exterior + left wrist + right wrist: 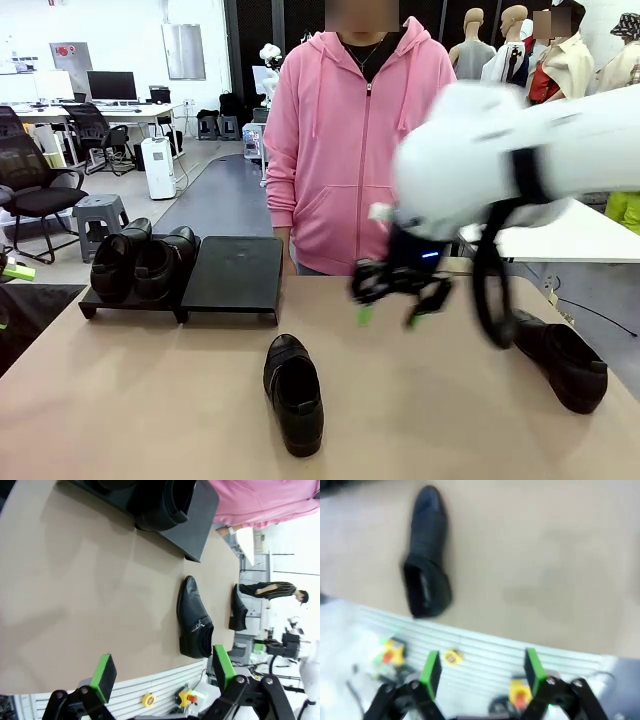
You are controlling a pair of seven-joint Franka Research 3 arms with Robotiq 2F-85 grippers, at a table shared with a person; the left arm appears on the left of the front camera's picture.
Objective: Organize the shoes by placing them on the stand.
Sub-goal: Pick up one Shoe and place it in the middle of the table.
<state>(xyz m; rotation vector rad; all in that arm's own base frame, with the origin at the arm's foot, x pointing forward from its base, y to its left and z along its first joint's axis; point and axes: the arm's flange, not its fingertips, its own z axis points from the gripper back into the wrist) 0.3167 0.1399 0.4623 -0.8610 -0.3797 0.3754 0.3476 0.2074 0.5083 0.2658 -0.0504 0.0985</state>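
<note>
**Loose loafers awaiting placement, both arms empty.** The left arm's fingers [104,675] stand spread wide with nothing between them. The right arm's fingers [431,672], blurred above the tan bench [150,400], are likewise parted and hold nothing.

A glossy black leather loafer with a rounded toe and thick sole [293,393] lies flat on the bench. It sits just beyond the left fingertips, nearer one finger than the other, and its open collar end appears to face them. From the right fingers it lies ahead and off to one side. A second matching loafer [565,360] rests well beyond the first, as seen from the left fingers.

The matte black sloped stand [235,270], made of two low platforms, sits nearer the left fingers than the second loafer does. One platform is bare and the other carries a pair of the same loafers [135,265].

*Handling.* Each shoe is probably moderately heavy. The sole looks stiff and the upper likely yields under pressure, while the polished leather may slide against the pads and mark easily. A sound hold would be across the heel collar, with one finger inside the opening and one outside, or across both sides low by the sole. The rounded toe offers little purchase.
</note>
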